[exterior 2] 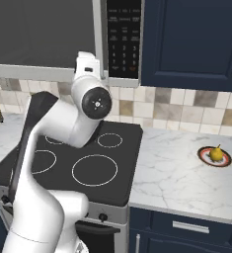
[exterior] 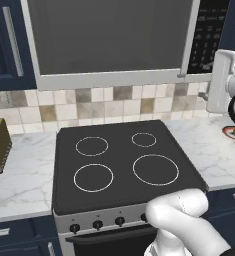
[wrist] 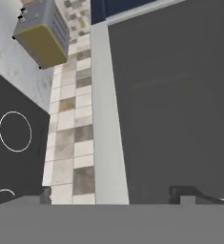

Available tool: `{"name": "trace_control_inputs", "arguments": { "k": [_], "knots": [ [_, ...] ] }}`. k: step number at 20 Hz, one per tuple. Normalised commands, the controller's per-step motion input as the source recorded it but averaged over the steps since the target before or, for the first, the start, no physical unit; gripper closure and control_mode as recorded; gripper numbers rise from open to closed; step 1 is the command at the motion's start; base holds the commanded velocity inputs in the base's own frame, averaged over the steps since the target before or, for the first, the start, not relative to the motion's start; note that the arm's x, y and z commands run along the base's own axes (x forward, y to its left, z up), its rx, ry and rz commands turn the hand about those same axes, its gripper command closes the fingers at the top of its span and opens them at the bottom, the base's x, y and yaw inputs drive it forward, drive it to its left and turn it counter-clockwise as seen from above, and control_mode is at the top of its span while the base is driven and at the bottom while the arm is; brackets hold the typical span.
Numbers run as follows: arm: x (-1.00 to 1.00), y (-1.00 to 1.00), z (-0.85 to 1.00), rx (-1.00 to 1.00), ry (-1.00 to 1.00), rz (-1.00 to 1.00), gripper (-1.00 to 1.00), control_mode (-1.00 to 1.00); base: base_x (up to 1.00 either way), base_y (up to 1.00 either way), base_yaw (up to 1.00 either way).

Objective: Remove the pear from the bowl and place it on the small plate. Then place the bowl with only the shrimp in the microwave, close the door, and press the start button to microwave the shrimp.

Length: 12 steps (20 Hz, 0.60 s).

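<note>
While our fingertips (wrist: 189,194) stand well apart holding nothing, just short of the shut door (wrist: 175,95) ahead, the pear (exterior 2: 216,153) sits on the small plate (exterior 2: 214,156), far off.

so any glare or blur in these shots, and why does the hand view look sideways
Left base view: flat, even rendered light, no glare on the wide dark-windowed microwave door. Right base view: sharp, with a soft shadow under the small yellow pear on the small black-rimmed plate. Hand view: rolled, so the door's light-grey frame runs vertically; slightly soft and pixelated.
</note>
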Motion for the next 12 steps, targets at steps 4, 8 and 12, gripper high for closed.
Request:
{"name": "trace_control_inputs", "arguments": {
  "k": [4, 8, 12],
  "knots": [
    [0.13, -0.45, -0.01, 0.06, 0.00, 0.00, -1.00, -1.00, 0.00, 0.00, 0.00],
    [0.23, -0.39, 0.00, 0.03, 0.02, 0.00, -1.00, -1.00, 0.00, 0.00, 0.00],
    [0.41, -0.21, -0.08, 0.01, 0.10, 0.00, -1.00, -1.00, 0.00, 0.00, 0.00]
  ]
}}
